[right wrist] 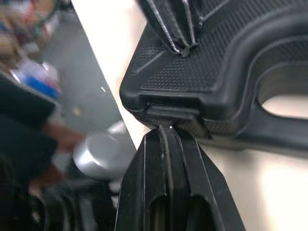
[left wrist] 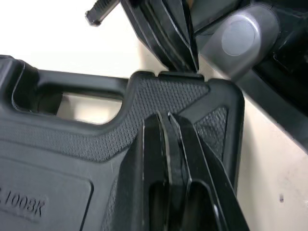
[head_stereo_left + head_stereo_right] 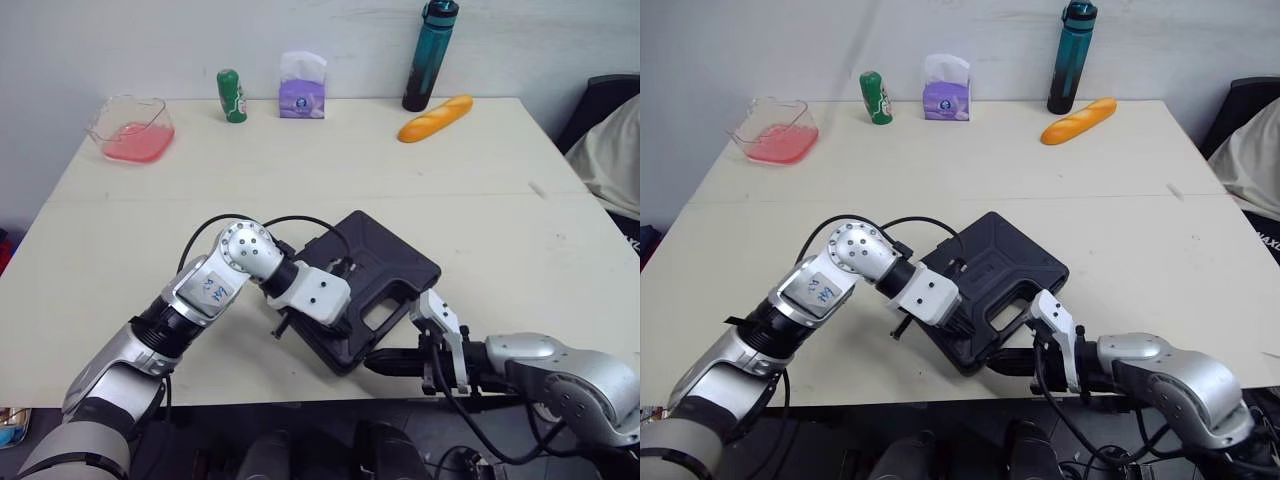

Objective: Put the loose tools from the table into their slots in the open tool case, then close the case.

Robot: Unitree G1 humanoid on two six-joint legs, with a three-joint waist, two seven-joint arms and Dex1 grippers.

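Right gripper point(image 1: 166, 132), fingers clenched on nothing, noses against the latch point(image 1: 171, 113) on the front edge of the case point(image 3: 385, 260), which lies shut near the table's point(image 3: 300, 170) front edge. Left gripper point(image 2: 164, 120), likewise clenched and empty, presses on its top beside that corner. I judge the case stiff, grippy and fairly heavy, best held by the handle point(image 2: 82, 81).

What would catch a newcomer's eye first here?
The closed black tool case near the front edge of the table, with both arms on it: the left claw, shut, rests on the lid's corner and the right claw, shut, touches its near edge. Behind, a pink bowl, a teal bottle and a bread loaf line the far edge.
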